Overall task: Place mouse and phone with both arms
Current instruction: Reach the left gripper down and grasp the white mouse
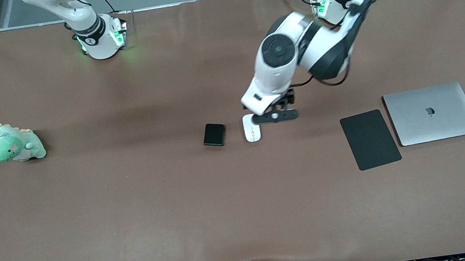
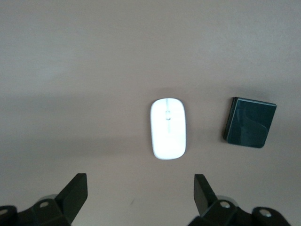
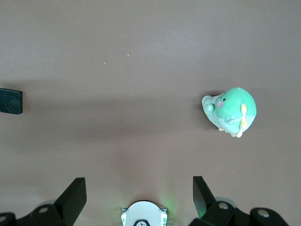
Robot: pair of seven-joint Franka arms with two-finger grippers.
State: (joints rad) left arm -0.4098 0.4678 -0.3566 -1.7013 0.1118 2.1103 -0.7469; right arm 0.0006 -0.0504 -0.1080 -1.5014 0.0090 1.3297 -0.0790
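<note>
The white mouse [image 1: 251,129] lies near the table's middle, with the black phone [image 1: 214,134] beside it toward the right arm's end. My left gripper [image 1: 275,117] hovers low beside the mouse, toward the left arm's end. In the left wrist view it [image 2: 140,188] is open and empty, with the mouse [image 2: 168,128] and phone [image 2: 249,122] ahead of its fingers. My right gripper [image 3: 139,188] is open and empty, held high over the table. It is partly in the front view. One edge of the phone [image 3: 10,101] shows in the right wrist view.
A flat black mouse pad [image 1: 370,139] and a closed silver laptop [image 1: 432,113] lie side by side toward the left arm's end. A green plush dinosaur [image 1: 13,143] sits toward the right arm's end and shows in the right wrist view [image 3: 230,110].
</note>
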